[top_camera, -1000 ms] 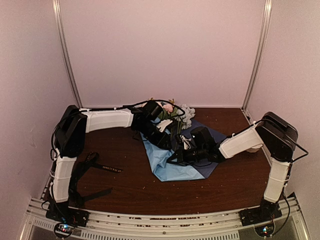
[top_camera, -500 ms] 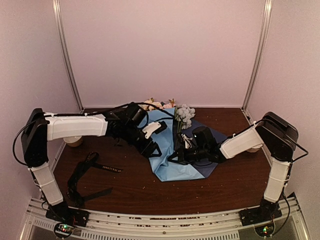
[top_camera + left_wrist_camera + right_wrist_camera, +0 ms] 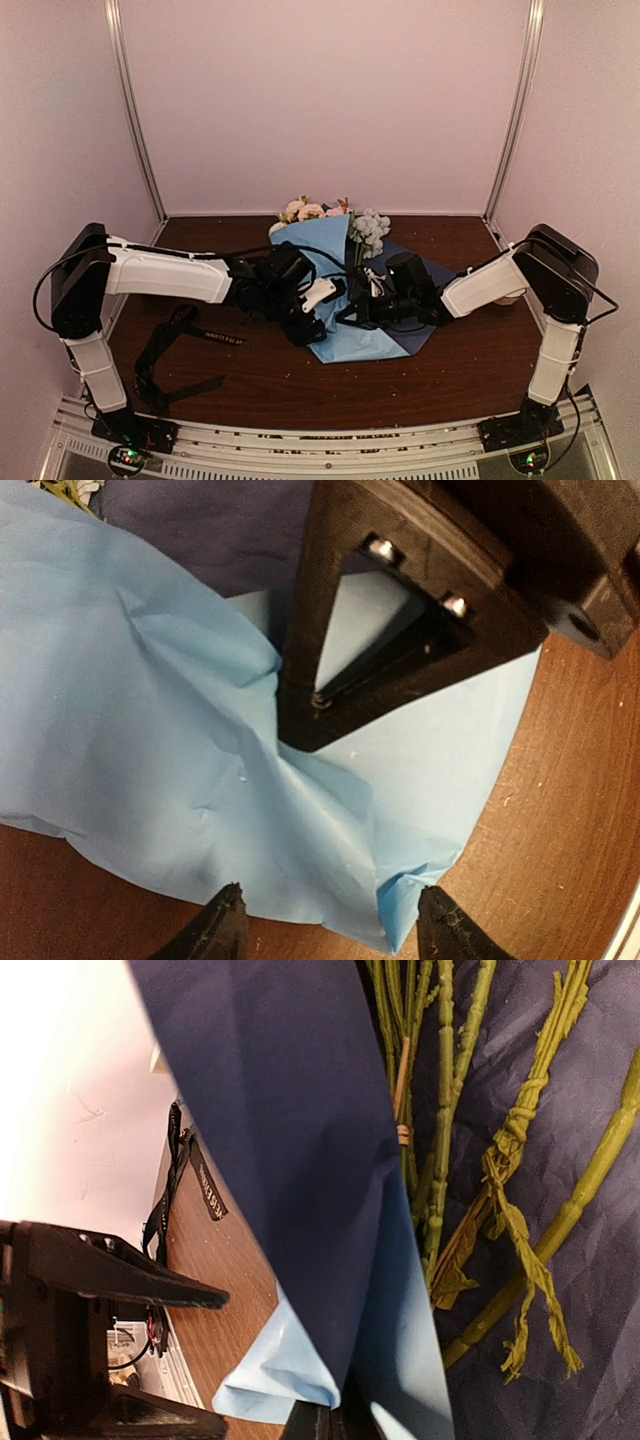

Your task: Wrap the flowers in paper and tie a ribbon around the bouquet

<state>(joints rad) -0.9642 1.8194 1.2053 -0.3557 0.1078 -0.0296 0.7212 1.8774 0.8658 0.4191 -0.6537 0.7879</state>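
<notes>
Now left gripper (image 3: 330,930), jaws apart, has released the paper (image 3: 150,730) beneath it; right gripper (image 3: 325,1422) clamps it: fold laid.

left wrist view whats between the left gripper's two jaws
The left wrist view shows the edge of the crinkled light blue paper between the open jaws of the left gripper, brown wooden table below it.
</notes>
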